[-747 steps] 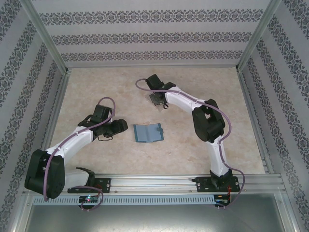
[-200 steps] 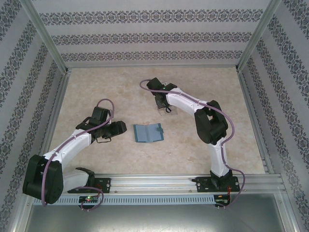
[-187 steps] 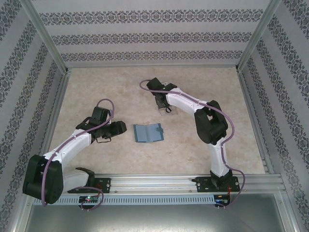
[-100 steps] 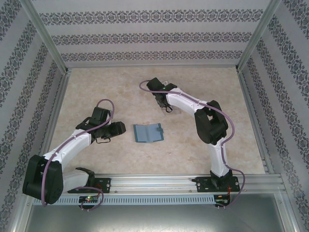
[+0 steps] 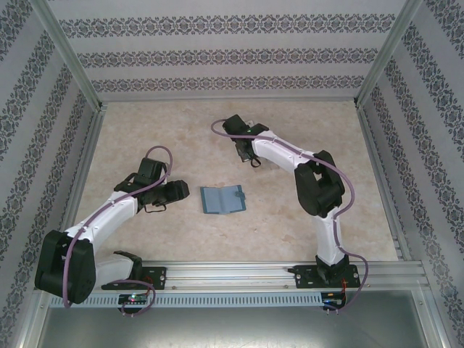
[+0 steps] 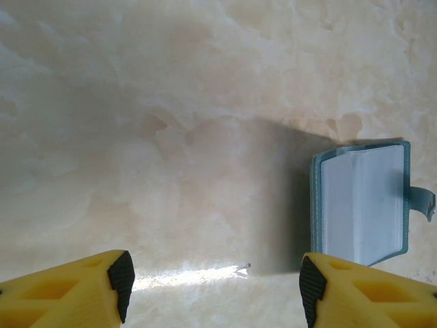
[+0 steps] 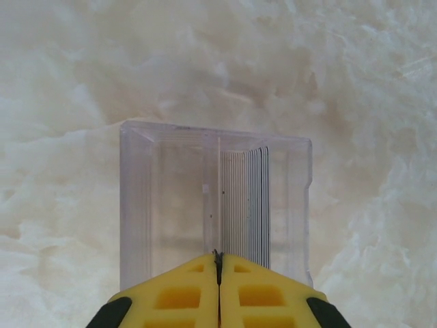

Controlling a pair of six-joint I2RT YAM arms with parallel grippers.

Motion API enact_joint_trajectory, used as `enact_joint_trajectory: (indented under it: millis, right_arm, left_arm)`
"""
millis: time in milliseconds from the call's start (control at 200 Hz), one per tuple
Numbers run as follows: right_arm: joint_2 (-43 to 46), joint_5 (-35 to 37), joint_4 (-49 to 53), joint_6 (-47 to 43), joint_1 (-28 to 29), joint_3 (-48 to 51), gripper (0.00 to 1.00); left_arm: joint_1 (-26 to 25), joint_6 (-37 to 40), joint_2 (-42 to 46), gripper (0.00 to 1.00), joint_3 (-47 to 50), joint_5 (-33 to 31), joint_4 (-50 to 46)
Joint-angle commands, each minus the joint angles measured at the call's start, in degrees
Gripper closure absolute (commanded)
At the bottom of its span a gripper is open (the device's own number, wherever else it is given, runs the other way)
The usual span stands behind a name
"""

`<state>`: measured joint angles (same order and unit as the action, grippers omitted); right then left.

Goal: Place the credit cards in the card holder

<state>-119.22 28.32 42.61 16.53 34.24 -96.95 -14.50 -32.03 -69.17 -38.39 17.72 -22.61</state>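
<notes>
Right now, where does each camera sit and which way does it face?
Top external: above and behind the bases, looking down on the pale marbled table, left arm, right arm, open teal folding wallet.
Left wrist: on the left arm, facing down; open yellow left fingers, same wallet at right.
Right wrist: facing down into the clear plastic stand of thin pale cards; shut yellow right fingers.
Shared: top and left wrist show the wallet.
</notes>
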Motion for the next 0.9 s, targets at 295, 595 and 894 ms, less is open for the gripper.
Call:
enact_joint_trajectory:
  millis: [295,595,894]
  right_arm:
    - [14.69,-10.07,-2.57,2.40,0.03,6.69,0.99]
    - [27.45,-33.97,-20.72,14.25,3.39,28.27,1.00]
    - [28.76,-45.81,-37.95,24.60,6.10,42.35,1.00]
  left_arm:
    - [0.36,-1.25,1.10,0.34,0.00,7.64,3.48]
    - [0.00,-2.68,-0.80,0.36,1.85,11.96,8.82]
    - [-2.73,-3.39,-7.08,0.42,2.07,12.13,14.68]
